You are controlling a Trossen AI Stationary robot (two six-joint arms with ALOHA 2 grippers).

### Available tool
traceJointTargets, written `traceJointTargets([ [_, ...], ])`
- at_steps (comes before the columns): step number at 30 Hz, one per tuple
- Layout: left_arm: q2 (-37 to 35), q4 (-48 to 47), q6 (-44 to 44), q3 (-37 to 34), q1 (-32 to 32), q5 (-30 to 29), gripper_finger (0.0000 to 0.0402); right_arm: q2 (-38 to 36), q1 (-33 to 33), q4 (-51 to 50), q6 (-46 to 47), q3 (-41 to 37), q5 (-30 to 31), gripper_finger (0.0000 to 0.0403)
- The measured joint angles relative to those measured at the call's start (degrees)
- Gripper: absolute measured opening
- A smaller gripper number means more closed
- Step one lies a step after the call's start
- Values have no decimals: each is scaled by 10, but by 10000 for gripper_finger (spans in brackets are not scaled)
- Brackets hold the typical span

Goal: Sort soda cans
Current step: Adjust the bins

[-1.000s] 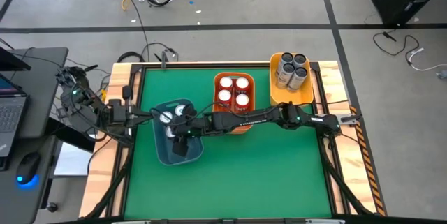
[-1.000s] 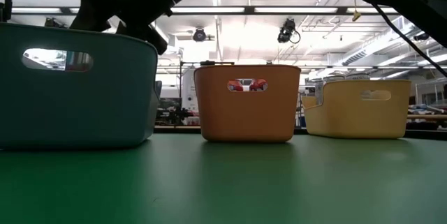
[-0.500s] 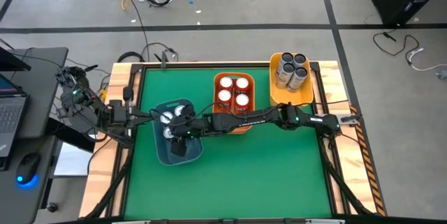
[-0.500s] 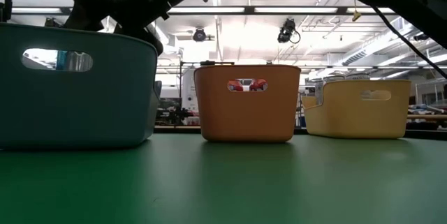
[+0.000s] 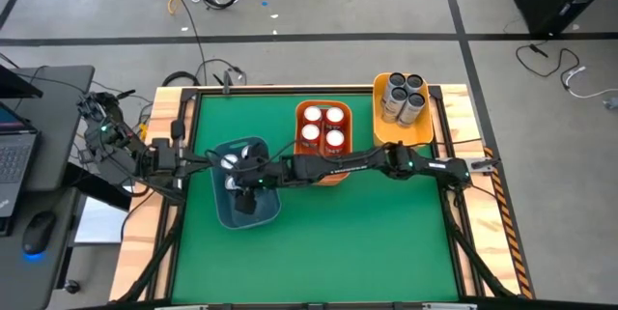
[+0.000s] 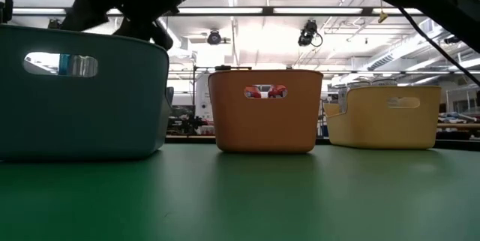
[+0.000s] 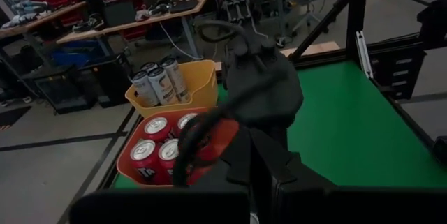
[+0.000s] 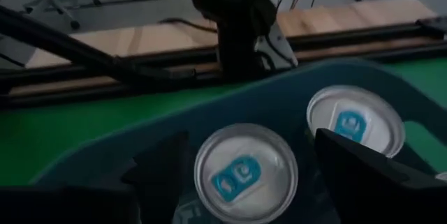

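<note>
The green table point(image 5: 367, 242) is flat and soft-looking, like felt. Three plastic bins with smooth, rounded walls stand on it. The blue bin point(image 5: 224, 211) is the one to look from. Just beside it is the orange bin point(image 5: 300, 110) with four red cans point(image 5: 323, 128), and farther off is the yellow bin point(image 5: 379, 128) with grey cans point(image 5: 403, 96), so each kind has its own home. The right gripper point(image 8: 244, 155) hangs over the blue bin with its fingers spread wide around a shiny round teal can point(image 8: 245, 170), probably letting it go there. Another teal can point(image 8: 355, 120) stands next to it. The left gripper point(image 5: 220, 159) waits at the blue bin's edge, shut tight and holding nothing.
</note>
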Motion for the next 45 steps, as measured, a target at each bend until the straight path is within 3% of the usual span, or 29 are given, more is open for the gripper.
traceJointTargets([
  [8,0,0,-5,0,0,14,0,-23,-2,3,-26,1,2,307],
  [11,12,0,9,0,0,43,0,-46,2,-31,-32,1,3,291],
  [14,56,-2,33,1,0,84,0,-81,8,-109,-42,1,4,238],
  [22,212,-31,-1,0,0,184,0,-155,32,-351,-65,2,11,17],
  [27,242,2,-63,-9,0,238,0,-173,52,-471,-57,2,74,16],
  [33,227,182,-77,-101,1,320,0,-174,69,-487,-35,-17,79,3],
  [39,207,281,-151,-207,6,331,0,-173,72,-473,-37,-48,79,0],
  [45,219,305,-245,-274,12,313,0,-172,64,-471,-28,-64,79,0],
])
